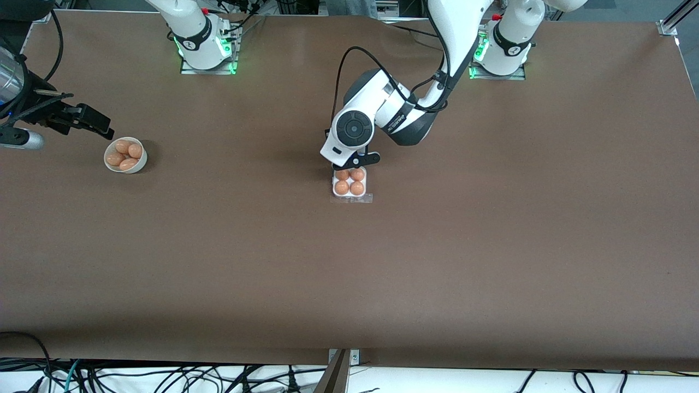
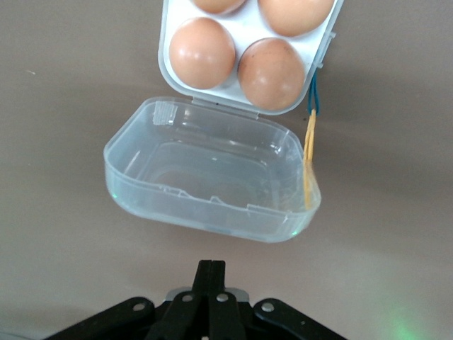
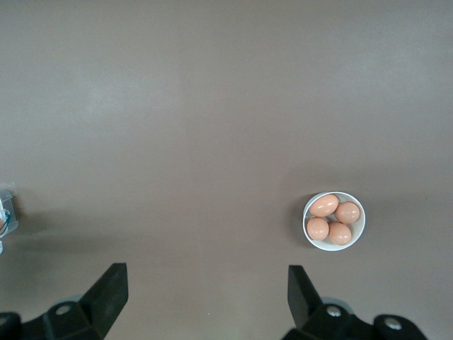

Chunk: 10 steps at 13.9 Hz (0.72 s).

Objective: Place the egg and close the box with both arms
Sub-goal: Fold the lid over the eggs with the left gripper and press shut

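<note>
**At mid-table: four eggs seated, lid still open**

Near the table's middle, the box (image 1: 349, 183) holds four eggs, one in each cell, so the placing part looks done. Its clear lid (image 2: 212, 173) lies swung open and flat on the table, hinged to the tray's edge; closing it is what remains.

The left gripper (image 1: 355, 160) hangs low just over the box's edge farther from the front camera, its fingers pressed together and holding nothing. The right gripper (image 3: 205, 294) waits toward the right arm's end of the table, fingers spread wide and empty, beside a white bowl (image 1: 125, 155) with four more eggs.

Blue and yellow strings (image 2: 310, 152) trail along one side of the lid and might snag as it folds. Otherwise nothing sits close to the box.
</note>
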Available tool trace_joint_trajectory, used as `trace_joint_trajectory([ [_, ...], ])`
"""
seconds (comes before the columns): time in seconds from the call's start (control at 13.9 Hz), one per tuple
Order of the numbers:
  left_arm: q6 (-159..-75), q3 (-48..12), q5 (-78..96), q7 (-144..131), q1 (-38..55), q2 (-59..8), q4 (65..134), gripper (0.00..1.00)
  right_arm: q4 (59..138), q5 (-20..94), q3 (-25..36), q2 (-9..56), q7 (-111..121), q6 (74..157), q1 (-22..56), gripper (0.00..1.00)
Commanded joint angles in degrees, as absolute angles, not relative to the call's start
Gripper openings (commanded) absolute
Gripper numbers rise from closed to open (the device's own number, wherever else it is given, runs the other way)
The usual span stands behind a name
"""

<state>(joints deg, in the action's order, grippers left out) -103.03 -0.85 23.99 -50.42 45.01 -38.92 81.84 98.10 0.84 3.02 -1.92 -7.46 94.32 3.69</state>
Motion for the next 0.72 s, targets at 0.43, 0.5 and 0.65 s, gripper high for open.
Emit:
trace_joint_trajectory([
  [0.43,-103.3,0.6,19.3,-50.8,45.0,-39.8,78.3,0.00,95.6,0.9,1.8,0.1,-8.4,94.3,2.4,1.00],
  [0.5,-104.1,0.9,19.0,-50.8,45.0,-39.8,78.4,0.00,95.6,0.9,1.8,0.1,-8.4,94.3,2.3,1.00],
  [0.65,-105.9,0.9,16.4,-51.4,45.5,-40.2,78.5,0.00,95.6,0.9,1.8,0.2,-8.4,94.3,2.3,1.00],
])
